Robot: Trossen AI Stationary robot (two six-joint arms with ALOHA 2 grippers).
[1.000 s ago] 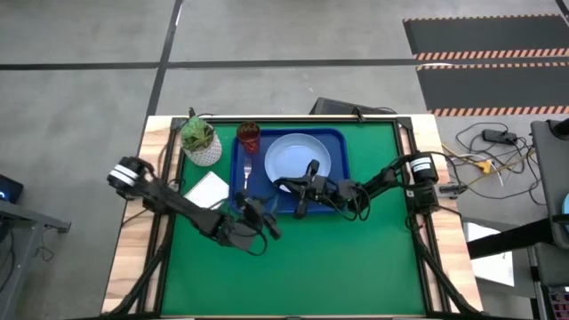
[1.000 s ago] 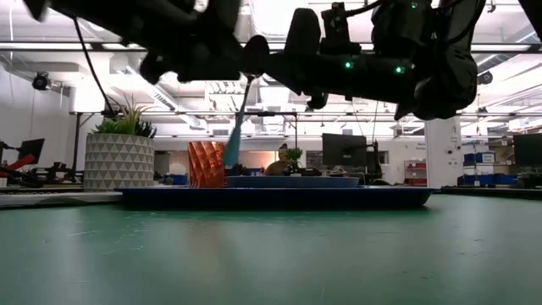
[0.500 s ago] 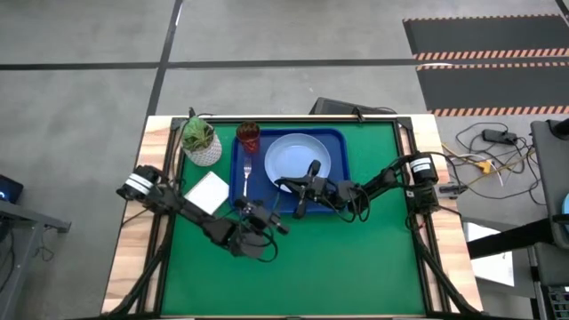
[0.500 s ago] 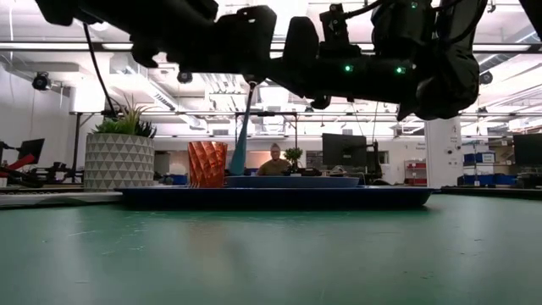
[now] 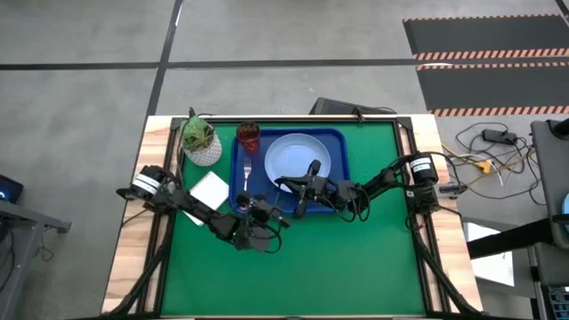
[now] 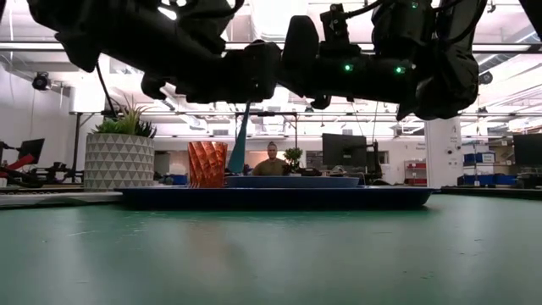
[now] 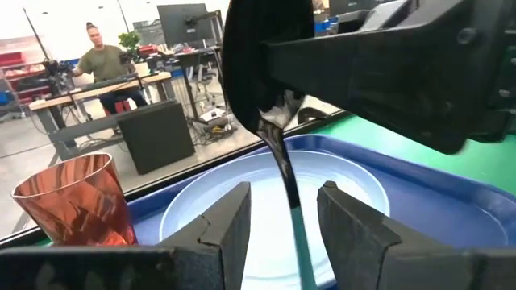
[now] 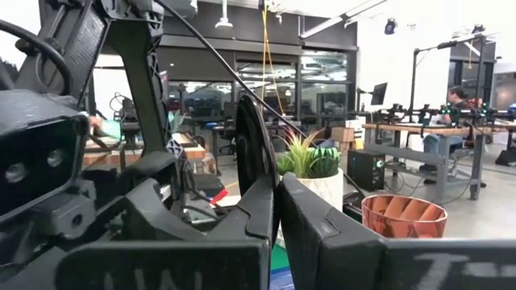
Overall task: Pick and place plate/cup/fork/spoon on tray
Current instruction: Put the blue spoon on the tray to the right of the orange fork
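While the spoon (image 7: 278, 153) hangs upright over the near side of the tray (image 5: 338, 142), you have it pinned at one end only: the right gripper (image 8: 276, 184) is clamped on its dark bowl, and the light-blue handle dangles down from there. The left gripper (image 7: 282, 205) sits around that handle with its fingers (image 7: 230, 225) apart, one on each side (I can see a gap on both sides, so I judge no hold there yet).

The main risk is letting go with the right before the left has really closed. The spoon would drop, probably strike the plate (image 5: 298, 157) below it and skid off, or tip onto the plate's rim instead of lying flat on the tray floor.

A second risk is closing the left off-centre. The handle is thin and smooth, so one finger pushing first could twist the spoon in the right jaws, which grip a curved, shiny bowl.

Watch your clearance as well: both wrists are crowded close together, and the fork (image 5: 247, 171) and cup (image 5: 249, 135) stand on the tray just beside the left arm's path.
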